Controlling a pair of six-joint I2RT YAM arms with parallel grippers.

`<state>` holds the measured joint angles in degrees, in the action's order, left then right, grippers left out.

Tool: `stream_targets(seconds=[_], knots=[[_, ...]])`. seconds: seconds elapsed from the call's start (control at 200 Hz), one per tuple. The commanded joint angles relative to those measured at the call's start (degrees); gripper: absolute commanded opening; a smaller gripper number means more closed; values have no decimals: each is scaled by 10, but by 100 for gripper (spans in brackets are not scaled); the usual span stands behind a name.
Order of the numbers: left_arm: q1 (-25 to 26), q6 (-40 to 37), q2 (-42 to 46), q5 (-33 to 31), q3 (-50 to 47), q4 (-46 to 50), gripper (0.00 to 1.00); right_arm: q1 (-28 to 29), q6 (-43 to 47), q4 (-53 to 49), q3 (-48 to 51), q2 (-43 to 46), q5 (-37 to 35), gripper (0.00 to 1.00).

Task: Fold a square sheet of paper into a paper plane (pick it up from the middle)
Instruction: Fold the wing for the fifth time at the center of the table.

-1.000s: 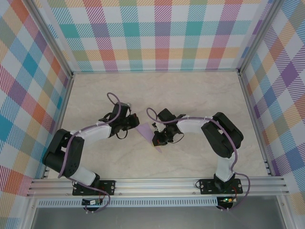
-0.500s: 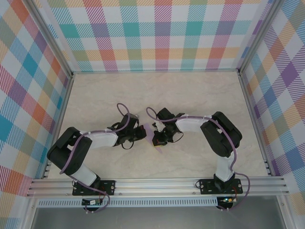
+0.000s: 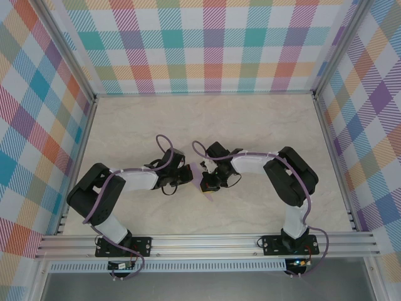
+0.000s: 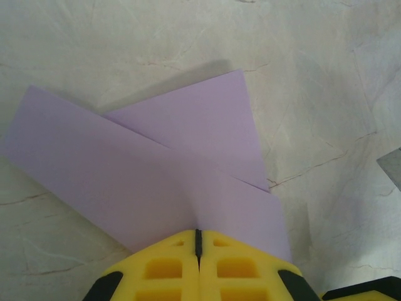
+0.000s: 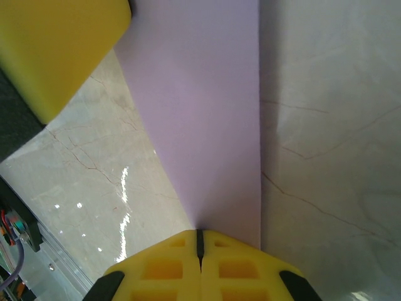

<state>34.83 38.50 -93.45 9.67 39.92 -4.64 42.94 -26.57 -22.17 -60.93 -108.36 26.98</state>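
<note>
The square sheet of paper (image 4: 156, 169) is lilac and lies creased on the marble table, one flap folded over another. My left gripper (image 4: 198, 233) is shut, its yellow tips set down on the sheet's near edge. My right gripper (image 5: 200, 233) is shut too, its tips resting on a narrow end of the paper (image 5: 200, 113). In the top view both grippers meet at mid-table, left (image 3: 189, 175) and right (image 3: 205, 183), and cover most of the sheet. A small purple corner (image 3: 210, 196) pokes out below the right one. A left finger (image 5: 62, 44) shows in the right wrist view.
The pale marble tabletop (image 3: 250, 119) is walled by checkered panels on three sides, with an aluminium rail (image 3: 207, 241) along the near edge where both arm bases are bolted.
My left gripper has slid right and toward the near edge, onto the paper, covering the part that showed between the grippers. The right arm has stayed put.
</note>
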Motion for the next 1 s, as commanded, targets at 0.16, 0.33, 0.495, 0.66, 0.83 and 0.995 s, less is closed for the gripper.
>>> stream_targets(seconds=[0.16, 0.33, 0.495, 0.66, 0.83, 0.995], knots=[[2, 21, -42, -61, 12, 114, 2, -8, 20, -49, 53, 14, -5, 2], [2, 31, -52, -75, 26, 144, 2, -8, 44, -53, 75, 29, 31, 3], [2, 40, -59, -86, 32, 157, 2, -7, 62, -65, 89, 43, 41, 4], [2, 47, -59, -93, 31, 161, 2, -7, 70, -74, 105, 51, 40, 4], [1, 48, -59, -93, 32, 161, 2, -7, 73, -79, 122, 63, 41, 4], [2, 48, -55, -90, 32, 159, 2, -7, 78, -90, 125, 79, 32, 4]])
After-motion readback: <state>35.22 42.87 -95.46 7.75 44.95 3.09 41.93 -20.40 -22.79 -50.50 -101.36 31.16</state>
